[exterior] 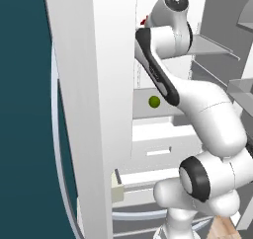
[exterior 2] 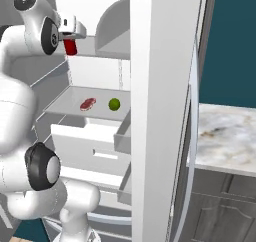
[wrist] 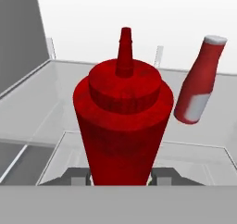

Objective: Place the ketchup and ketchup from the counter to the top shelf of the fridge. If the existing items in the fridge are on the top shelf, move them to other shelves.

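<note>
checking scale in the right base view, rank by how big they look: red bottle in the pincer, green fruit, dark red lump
1. red bottle, partly hidden by the pincer
2. dark red lump
3. green fruit, close to the lump in size, so unsure

Glossy white arm (exterior: 207,114) all over, fat rounded segments like swollen tubes. Black ring around the big lower joint (exterior: 195,179), with a pale grey disc in its middle. Long black band running down the slimmer forearm link (exterior: 157,67). Small dark cap with a grey centre on the topmost joint (exterior: 175,0). Same white shells and dark-ringed joints from the right base view. Boxy white gripper (exterior 2: 70,28) at the end. No cables, no screws, no lettering readable anywhere on the shells.
</note>
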